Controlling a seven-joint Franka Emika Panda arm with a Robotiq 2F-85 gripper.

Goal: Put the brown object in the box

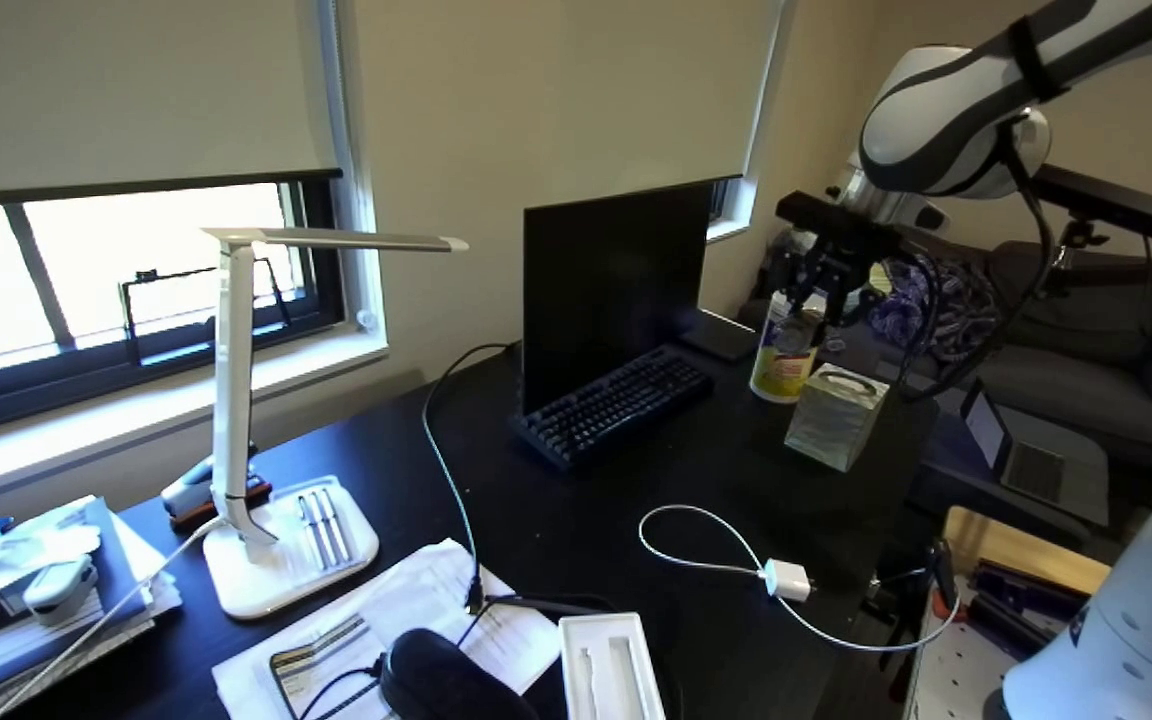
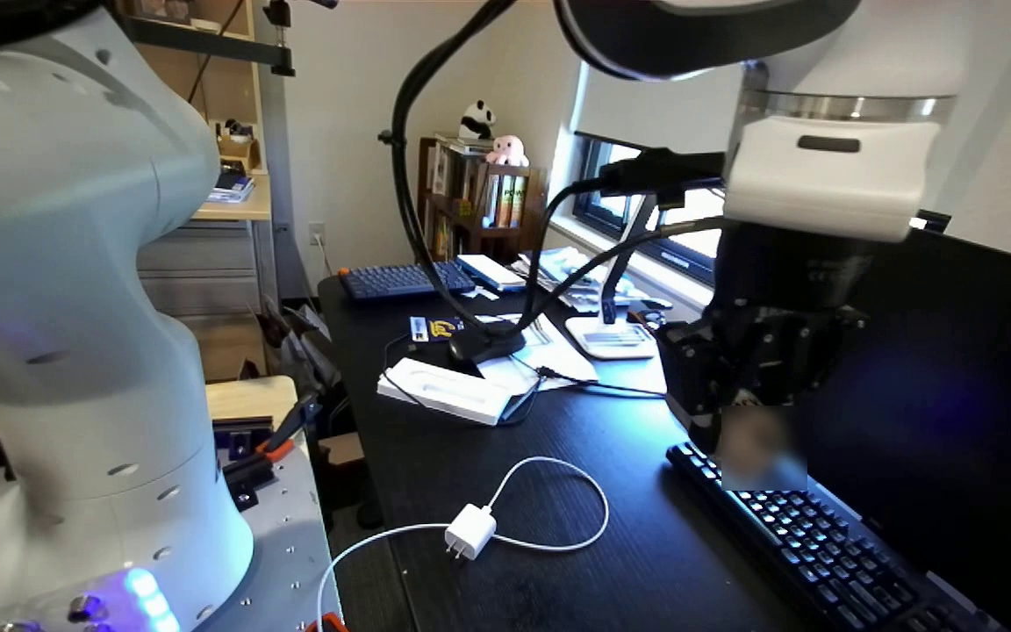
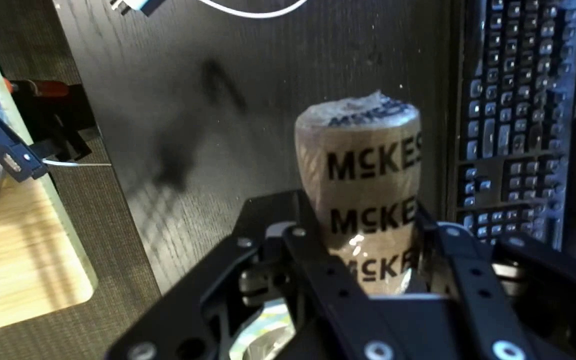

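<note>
The brown object is a tan roll printed with dark lettering (image 3: 368, 165), seen in the wrist view. My gripper (image 3: 363, 215) is shut on it, with a finger against each side, and holds it upright above the black desk. In an exterior view the roll (image 2: 758, 443) is blurred below the gripper (image 2: 744, 412). The box is a pale squarish box (image 1: 836, 420) with an opening in its top, near the desk's edge. The gripper (image 1: 821, 308) is above and slightly to its left there. Part of the box (image 3: 268, 330) shows behind the fingers in the wrist view.
A wipes container (image 1: 784, 365) stands beside the box. A black keyboard (image 1: 616, 405) and monitor (image 1: 616, 290) are behind. A white charger with cable (image 1: 786, 580) lies on the desk. A white oblong tray (image 2: 444, 391), papers and a lamp (image 1: 233, 390) are farther along.
</note>
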